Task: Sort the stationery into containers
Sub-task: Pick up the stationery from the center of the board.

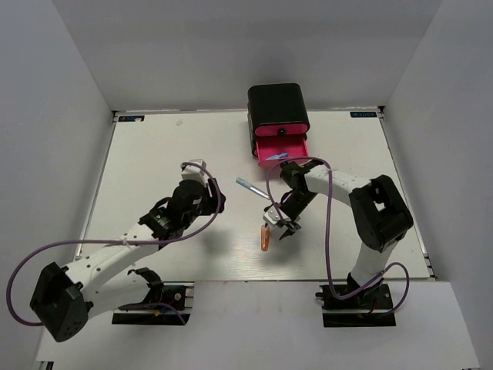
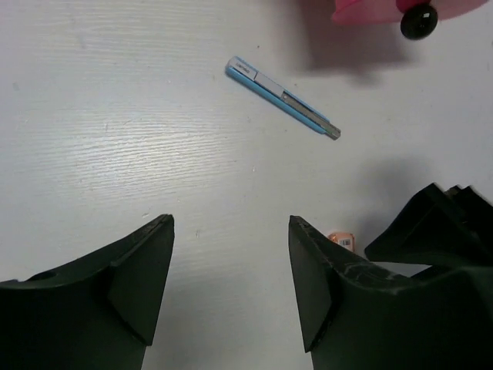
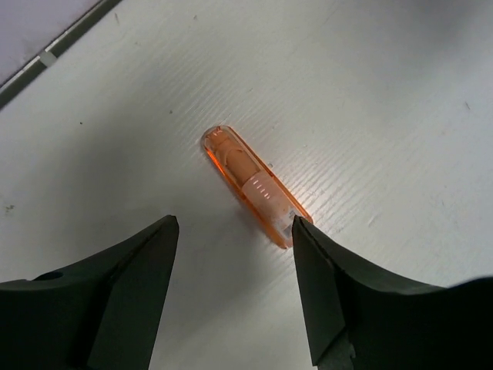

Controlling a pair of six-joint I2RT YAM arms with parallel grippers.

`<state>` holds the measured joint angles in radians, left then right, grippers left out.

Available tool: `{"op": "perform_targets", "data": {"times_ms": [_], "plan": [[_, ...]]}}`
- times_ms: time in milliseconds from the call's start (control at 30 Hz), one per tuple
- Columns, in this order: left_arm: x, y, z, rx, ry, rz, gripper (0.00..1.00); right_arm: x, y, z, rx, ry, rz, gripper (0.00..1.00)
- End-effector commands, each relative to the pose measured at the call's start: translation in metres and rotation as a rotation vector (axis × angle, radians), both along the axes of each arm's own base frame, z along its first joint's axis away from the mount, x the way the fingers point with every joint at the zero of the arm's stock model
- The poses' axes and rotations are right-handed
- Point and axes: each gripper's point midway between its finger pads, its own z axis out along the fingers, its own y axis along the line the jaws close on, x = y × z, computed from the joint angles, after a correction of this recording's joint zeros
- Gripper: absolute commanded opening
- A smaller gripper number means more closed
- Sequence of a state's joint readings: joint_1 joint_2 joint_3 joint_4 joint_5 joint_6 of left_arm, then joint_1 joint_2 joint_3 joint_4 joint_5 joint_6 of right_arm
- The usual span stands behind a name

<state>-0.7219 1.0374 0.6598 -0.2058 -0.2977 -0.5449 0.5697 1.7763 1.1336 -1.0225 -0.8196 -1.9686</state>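
An orange capped marker (image 1: 265,236) lies on the white table; in the right wrist view the marker (image 3: 254,185) lies just ahead of my open, empty right gripper (image 3: 235,227), its near end by the right fingertip. A blue box cutter lies near the middle, and it also shows in the left wrist view (image 2: 281,97). My left gripper (image 2: 231,223) is open and empty, some way short of the blue box cutter. The black box (image 1: 277,108) stands at the back with its pink drawer (image 1: 282,149) pulled open, something blue inside. My right gripper (image 1: 279,225) hovers beside the orange marker.
White walls close in the table on the left, back and right. The right arm's purple cable (image 1: 327,223) loops over the table. The drawer's black knob (image 2: 418,21) shows at the top right of the left wrist view.
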Motion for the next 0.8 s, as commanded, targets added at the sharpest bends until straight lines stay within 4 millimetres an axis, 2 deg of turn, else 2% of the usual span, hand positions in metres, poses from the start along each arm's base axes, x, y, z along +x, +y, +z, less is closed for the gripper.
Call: {"op": "perform_targets", "data": {"times_ms": [0, 200, 267, 367, 567, 600, 633, 767], "plan": [[-0.002, 0.011, 0.021, -0.114, -0.035, 0.107, 0.71, 0.019, 0.016, -0.01, 0.047, -0.193, 0.142, 0.68], [-0.007, 0.018, 0.023, -0.123, -0.032, 0.127, 0.71, 0.031, 0.033, -0.021, 0.004, -0.238, 0.132, 0.7], [-0.01, 0.02, 0.013, -0.117, -0.013, 0.132, 0.71, 0.033, 0.041, -0.022, -0.007, -0.251, 0.135, 0.7], [-0.012, 0.019, 0.012, -0.135, -0.004, 0.133, 0.71, 0.033, 0.044, -0.027, -0.038, -0.243, 0.146, 0.7], [-0.014, 0.023, 0.019, -0.154, -0.029, 0.14, 0.71, 0.016, 0.027, -0.045, -0.138, -0.229, 0.307, 0.62], [-0.016, 0.024, 0.012, -0.147, -0.012, 0.145, 0.71, 0.01, 0.017, -0.049, -0.172, -0.209, 0.32, 0.59], [-0.016, 0.026, 0.016, -0.152, -0.024, 0.152, 0.71, 0.008, 0.012, -0.052, -0.191, -0.207, 0.342, 0.59], [-0.021, 0.03, 0.007, -0.165, -0.011, 0.163, 0.71, 0.001, -0.002, -0.058, -0.237, -0.183, 0.353, 0.51]]}}
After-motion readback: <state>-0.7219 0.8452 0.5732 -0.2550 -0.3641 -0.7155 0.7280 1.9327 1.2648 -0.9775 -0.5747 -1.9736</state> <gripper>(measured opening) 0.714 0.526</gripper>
